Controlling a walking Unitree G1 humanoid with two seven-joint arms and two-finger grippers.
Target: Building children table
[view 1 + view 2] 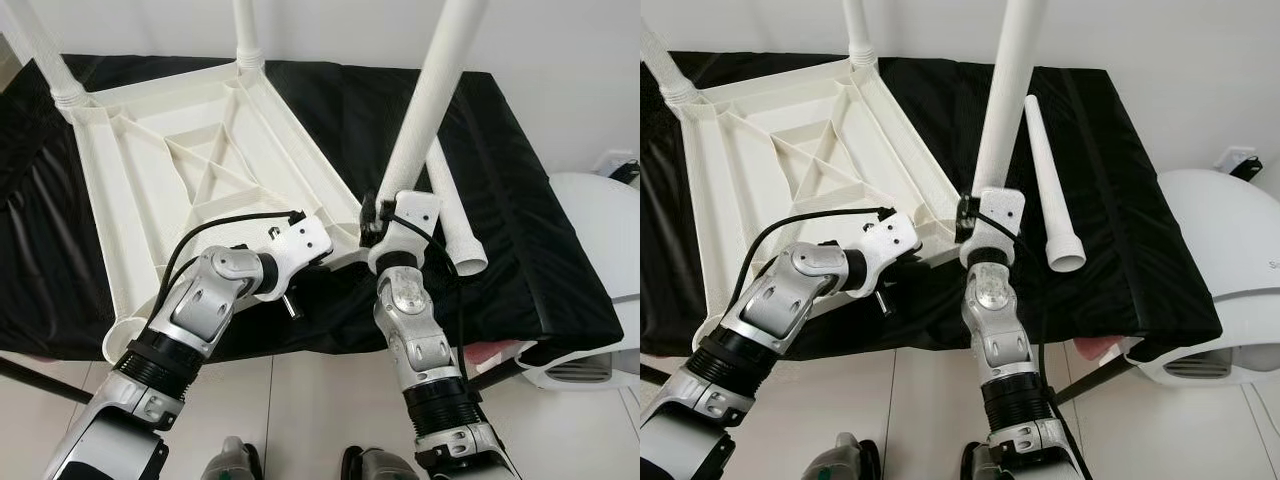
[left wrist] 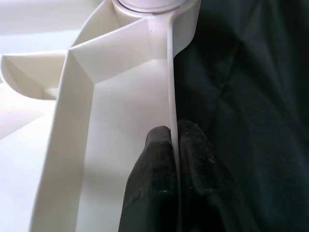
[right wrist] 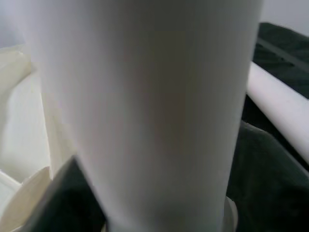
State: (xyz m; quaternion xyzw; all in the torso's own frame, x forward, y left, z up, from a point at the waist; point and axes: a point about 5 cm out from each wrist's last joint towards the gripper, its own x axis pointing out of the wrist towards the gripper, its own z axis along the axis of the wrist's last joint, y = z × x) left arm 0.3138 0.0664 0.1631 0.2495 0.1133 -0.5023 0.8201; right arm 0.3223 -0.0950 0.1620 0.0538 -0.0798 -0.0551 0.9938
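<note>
White moulded plastic, all of it: the tabletop (image 1: 190, 170) lay upside down on a black cloth (image 1: 520, 200) over a bench, ribbed underside up, smooth w/ thin walls and round corner sockets.

Nearest, left gripper (image 2: 175, 140) was pinched on the tabletop's thin near-edge wall, one finger each side, just short of the near-right corner. Right gripper (image 1: 385, 215) sat at that corner around the base of a leg (image 1: 435, 90). Leg stood tilted, leaning away to the right; right wrist view too blurred, so can't tell if the fingers were closed on it.

Beside it a loose leg (image 1: 1050, 190), long tapered tube w/ a flared open end, lay on the cloth. Farther back, two legs (image 1: 248, 30) already stood in the far sockets.

Risks, my read: the tilt means the leg prob. isn't square in its socket. Pushing now could jam it. Thin wall could flex or slip from the pinch, and the tabletop might slide on the slick cloth.
</note>
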